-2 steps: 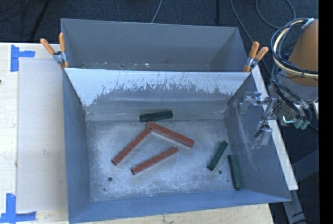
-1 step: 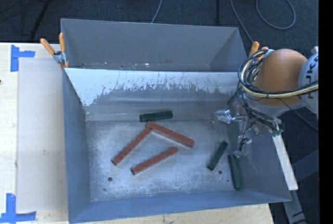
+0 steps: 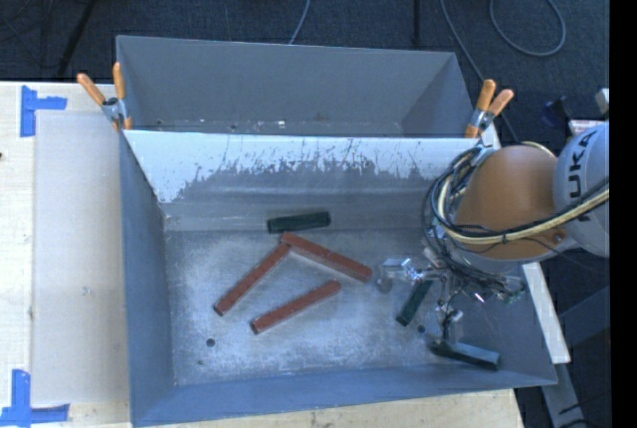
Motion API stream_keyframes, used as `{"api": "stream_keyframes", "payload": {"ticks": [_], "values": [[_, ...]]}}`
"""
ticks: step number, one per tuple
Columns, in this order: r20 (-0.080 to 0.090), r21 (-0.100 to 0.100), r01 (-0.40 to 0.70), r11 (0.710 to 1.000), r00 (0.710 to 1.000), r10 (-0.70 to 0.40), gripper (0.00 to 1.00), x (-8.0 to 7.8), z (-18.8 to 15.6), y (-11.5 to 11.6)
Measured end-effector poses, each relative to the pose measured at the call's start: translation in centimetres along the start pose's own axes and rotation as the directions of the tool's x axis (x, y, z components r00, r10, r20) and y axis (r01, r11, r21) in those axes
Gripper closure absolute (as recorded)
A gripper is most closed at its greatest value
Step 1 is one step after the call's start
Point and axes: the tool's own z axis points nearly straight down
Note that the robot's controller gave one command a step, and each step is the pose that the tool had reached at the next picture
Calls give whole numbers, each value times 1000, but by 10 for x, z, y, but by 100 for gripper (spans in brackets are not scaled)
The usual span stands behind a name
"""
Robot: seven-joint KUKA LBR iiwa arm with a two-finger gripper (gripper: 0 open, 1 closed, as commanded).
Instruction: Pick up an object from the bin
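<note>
Likely approach phase: gripper (image 3: 444,310) just right of slanted dark bar (image 3: 412,303); grip state indeterminate. Next: straddle bar, close, lift.

Bright, even light; pale glare across bin (image 3: 299,152) back wall; shadows soft.

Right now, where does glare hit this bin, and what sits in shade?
Camera view: glare washes the sloped far wall of the grey metal bin, streaked lower down; the upright panel above is shaded; the floor around the reddish-brown flat sticks is evenly lit.
</note>
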Motion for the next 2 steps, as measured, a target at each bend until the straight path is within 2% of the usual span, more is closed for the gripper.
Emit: {"api": "stream_keyframes", "payload": {"ticks": [1,2], "values": [[-1,2,1,1000,1000,-1,100,1,1,-1],[3,8,76,997,997,-76,100,5,-159,-9]]}}
